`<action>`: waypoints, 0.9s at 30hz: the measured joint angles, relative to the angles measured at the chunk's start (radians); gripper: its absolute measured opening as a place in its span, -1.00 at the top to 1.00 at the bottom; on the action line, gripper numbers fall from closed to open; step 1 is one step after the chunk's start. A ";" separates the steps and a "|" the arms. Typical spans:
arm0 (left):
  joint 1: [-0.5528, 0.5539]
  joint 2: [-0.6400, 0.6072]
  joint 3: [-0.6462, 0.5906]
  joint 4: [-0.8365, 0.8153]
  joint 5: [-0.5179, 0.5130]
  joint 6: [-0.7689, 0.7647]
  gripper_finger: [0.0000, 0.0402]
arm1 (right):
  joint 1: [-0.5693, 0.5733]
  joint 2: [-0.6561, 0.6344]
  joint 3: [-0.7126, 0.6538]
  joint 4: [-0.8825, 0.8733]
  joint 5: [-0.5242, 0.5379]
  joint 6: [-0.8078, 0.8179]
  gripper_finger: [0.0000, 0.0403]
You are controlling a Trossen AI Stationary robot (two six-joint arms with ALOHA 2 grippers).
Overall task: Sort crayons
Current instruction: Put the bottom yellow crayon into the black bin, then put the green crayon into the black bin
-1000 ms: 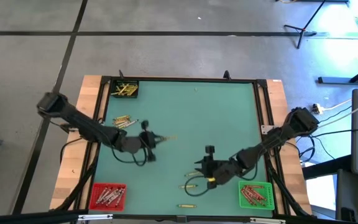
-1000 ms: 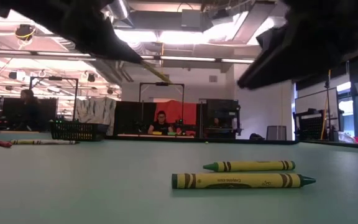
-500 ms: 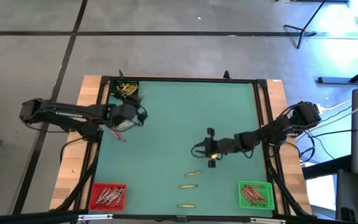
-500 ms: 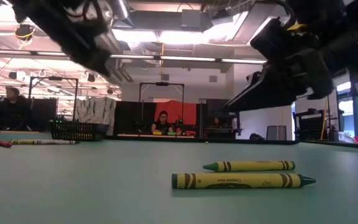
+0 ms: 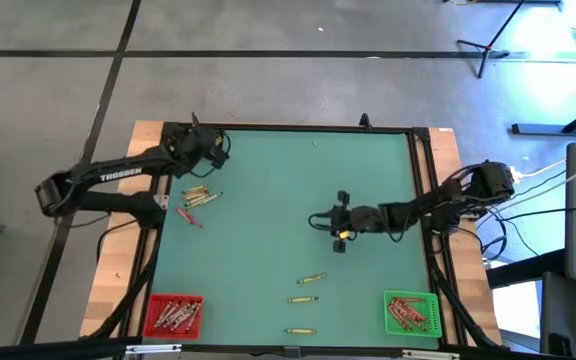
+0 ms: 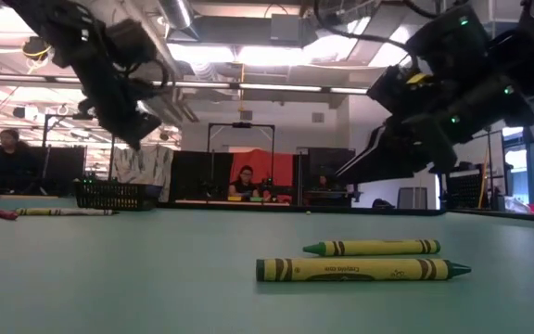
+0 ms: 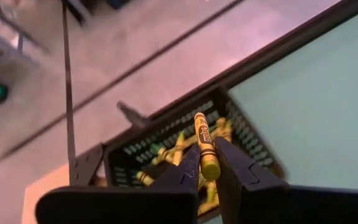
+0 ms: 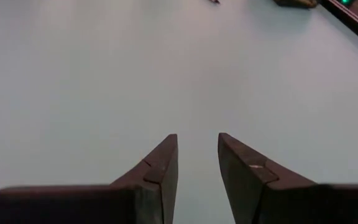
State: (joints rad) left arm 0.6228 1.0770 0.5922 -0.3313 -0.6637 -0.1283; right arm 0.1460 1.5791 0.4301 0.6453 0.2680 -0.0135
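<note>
The left gripper [image 7: 205, 163], jaws clamped on a yellow crayon [image 7: 205, 144], had swung from mid-table to above the black bin [image 7: 166, 144], so a drop seemed near, while the right gripper [image 8: 197, 155], jaws narrowly apart and empty, had moved away from the green crayons [image 5: 311, 278].

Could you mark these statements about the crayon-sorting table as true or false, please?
1. The left claw holds a yellow crayon above the black bin. True.
2. The right claw grips a green crayon. False: its fingers stand apart with nothing between them.
3. The red bin sits at the table's near left corner. True.
4. The green bin is empty. False: it holds crayons.
5. Two green crayons lie side by side on the mat. True.
</note>
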 joint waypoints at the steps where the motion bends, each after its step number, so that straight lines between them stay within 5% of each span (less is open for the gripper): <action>1: 0.026 0.012 0.000 0.000 0.015 0.000 0.94 | -0.006 0.000 0.000 -0.006 -0.001 -0.003 0.45; 9: 0.141 0.081 0.000 0.002 0.060 0.005 0.88 | -0.010 0.000 0.000 -0.047 0.003 -0.019 0.45; 16: 0.146 0.069 0.000 0.010 0.107 0.006 0.52 | -0.009 0.000 0.000 -0.046 0.000 -0.019 0.45; 27: -0.151 -0.004 0.000 0.112 0.560 0.001 0.40 | -0.009 0.000 0.048 -0.044 -0.028 0.018 0.45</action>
State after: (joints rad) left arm 0.4722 1.0729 0.5922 -0.2196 -0.1042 -0.1276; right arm 0.1371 1.5795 0.4781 0.6010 0.2403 0.0044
